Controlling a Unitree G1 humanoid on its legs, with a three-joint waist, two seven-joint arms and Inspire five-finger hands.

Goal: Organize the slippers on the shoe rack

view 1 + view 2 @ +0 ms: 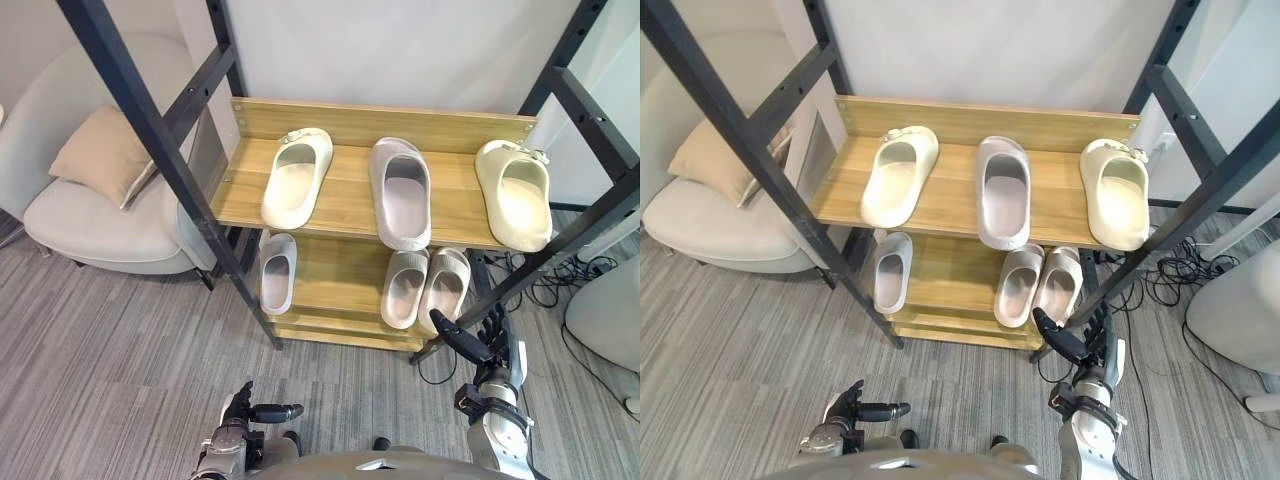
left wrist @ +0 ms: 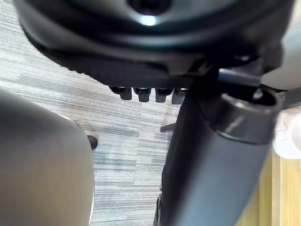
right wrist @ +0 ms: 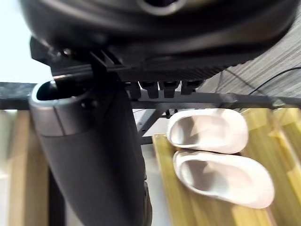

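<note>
The robot's right hand (image 1: 490, 350) hangs released and empty, low before the right end of the two-shelf wooden shoe rack (image 1: 345, 205). Just ahead of it, on the lower shelf, lies the pair of pale beige foam slippers (image 1: 405, 290), long axes running front to back with heels toward the hand. The left hand (image 1: 240, 410), also slack and empty, is nearer the lone pale grey slipper (image 1: 277, 272) at that shelf's left end, so each hand likely serves its own side.
</note>
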